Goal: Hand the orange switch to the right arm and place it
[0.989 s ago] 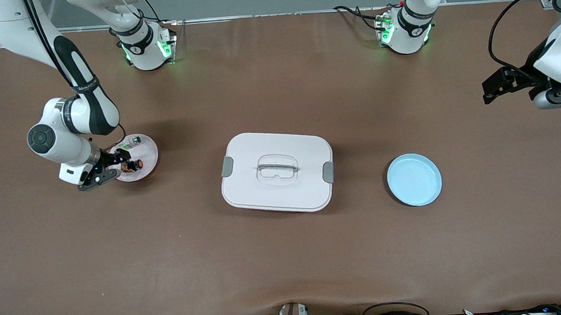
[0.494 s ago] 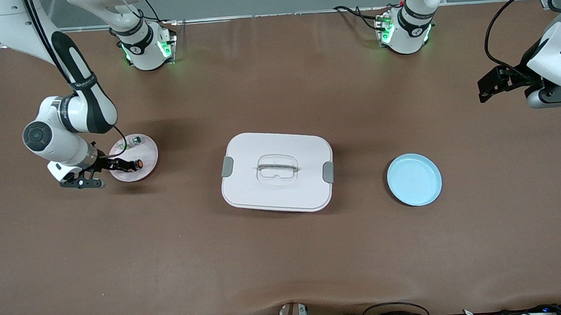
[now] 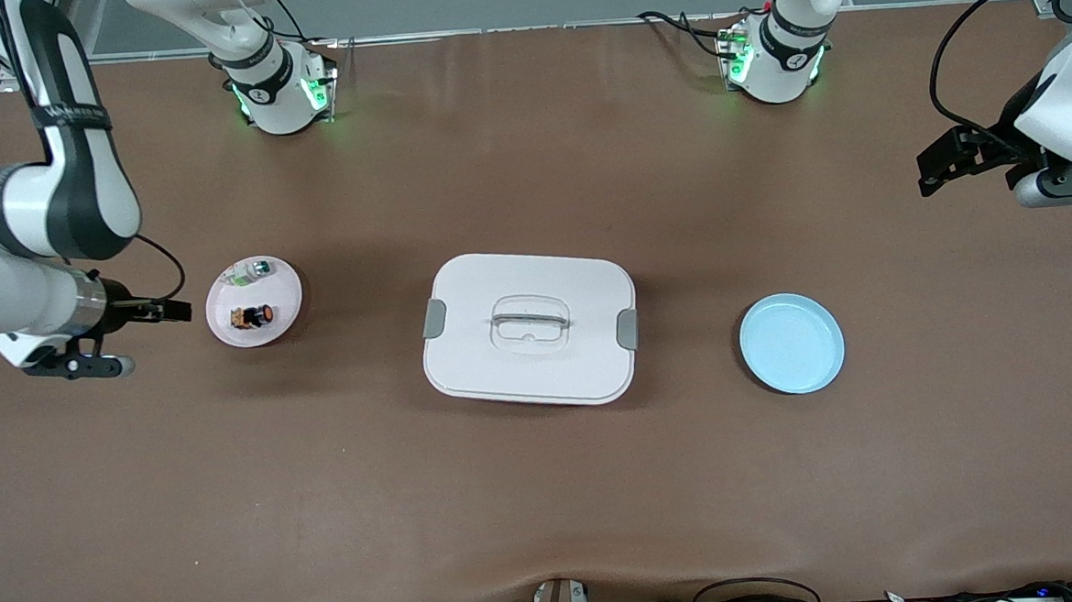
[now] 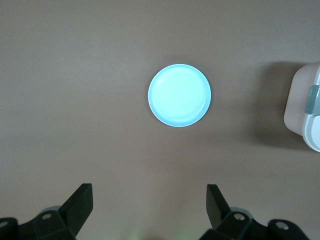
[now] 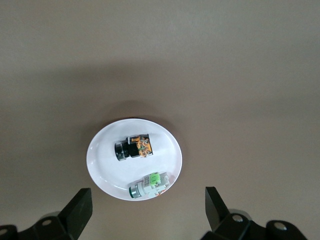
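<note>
The orange switch lies on its side on a small pink plate, toward the right arm's end of the table. My right gripper hangs open and empty over bare table beside that plate, apart from it. In the right wrist view the orange switch and plate sit below the open right gripper. My left gripper is open and empty, up over the table's edge at the left arm's end. The left wrist view shows the left gripper with nothing between its fingers.
A clear, green and silver part shares the pink plate, also seen in the right wrist view. A white lidded box sits mid-table. An empty light blue plate lies toward the left arm's end, below the left wrist camera.
My right gripper has drawn back from the pink plate toward its own end of the table. The orange switch stays on the plate. The left gripper has hardly shifted.
</note>
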Controlling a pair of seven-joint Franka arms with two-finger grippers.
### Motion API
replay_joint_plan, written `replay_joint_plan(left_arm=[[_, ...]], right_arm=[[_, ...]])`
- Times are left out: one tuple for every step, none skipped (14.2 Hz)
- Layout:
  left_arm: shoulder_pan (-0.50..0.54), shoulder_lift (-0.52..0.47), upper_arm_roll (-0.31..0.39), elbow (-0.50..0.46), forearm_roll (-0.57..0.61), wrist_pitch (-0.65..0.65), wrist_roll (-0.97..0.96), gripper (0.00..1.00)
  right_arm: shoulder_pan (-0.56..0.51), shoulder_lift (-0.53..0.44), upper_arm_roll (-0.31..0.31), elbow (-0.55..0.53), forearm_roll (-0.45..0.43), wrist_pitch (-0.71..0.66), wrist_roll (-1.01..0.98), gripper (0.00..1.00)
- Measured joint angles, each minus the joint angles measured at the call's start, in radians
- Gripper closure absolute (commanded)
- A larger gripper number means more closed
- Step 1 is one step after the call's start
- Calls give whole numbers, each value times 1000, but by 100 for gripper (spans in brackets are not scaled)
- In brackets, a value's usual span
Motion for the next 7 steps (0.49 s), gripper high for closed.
replay_joint_plan(left_arm=[[1,0,0,0,-3,0,0,0],[3,0,0,0,-5,0,0,0],[3,0,0,0,-5,0,0,0],[4,0,0,0,-6,0,0,0],[4,0,0,0,-6,0,0,0],[4,0,0,0,-6,0,0,0],[4,0,0,0,-6,0,0,0]], right_arm=[[4,-3,0,17,0,-7,2,0],[6,-5,0,31,0,-10,3,0],[6,-10,0,45,0,-14,4,0],[6,-18,0,57,0,-16,4,0],[6,-33,0,66,0,-18,4,0],[6,-52,0,72,0,-20,4,0],[6,-74,0,76,0,-22,4,0]])
